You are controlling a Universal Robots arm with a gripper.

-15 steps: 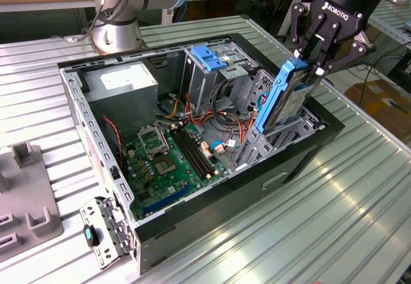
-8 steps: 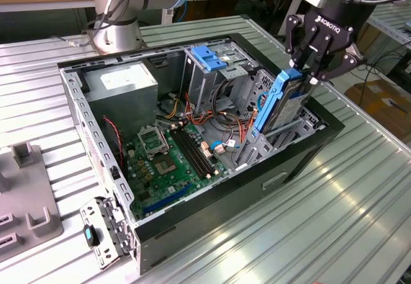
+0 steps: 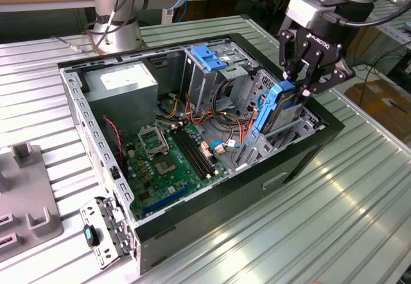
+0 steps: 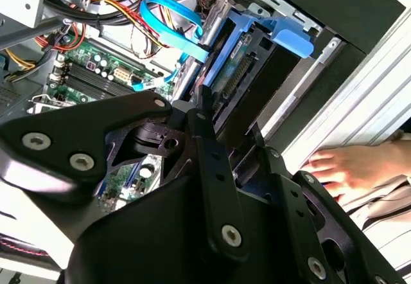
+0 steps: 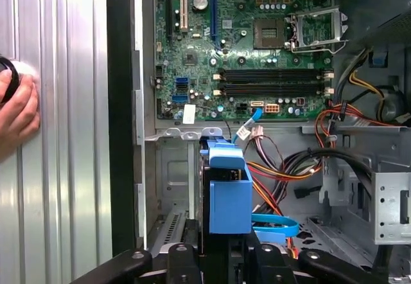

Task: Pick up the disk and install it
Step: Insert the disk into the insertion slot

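**Jaws closed on the disk at the drive bay**

Jaws of the gripper [image 3: 302,86] are drawn in narrow, one on each side of the upper end of the disk [image 3: 280,108]. They seem to pinch it by its blue rails, though the pads' contact is hidden behind the black linkage, so the grip is likely rather than certain.

The disk stands on edge and tilted. Its lower end is down in the metal bay at the corner of the computer case [image 3: 308,152] towards the exterior view's right, and its upper end rises above the case rim. In the first wrist view its blue carrier [image 5: 229,197] runs straight out from between the jaws. In the second wrist view the blue rail [image 4: 282,38] lies against the bay's edge.

Just beside the disk a curved blue cable [image 5: 273,224] loops past orange and yellow wires. Farther in lies the green motherboard [image 3: 167,159]. Beyond that, a tall drive cage carries a blue bracket [image 3: 209,58], and a grey power supply [image 3: 122,81] sits in the far corner.

The case rests open on a ribbed metal surface [image 3: 359,223]. Outside the case wall, a person's hand [image 5: 16,110] rests on that surface, apart from the gripper.
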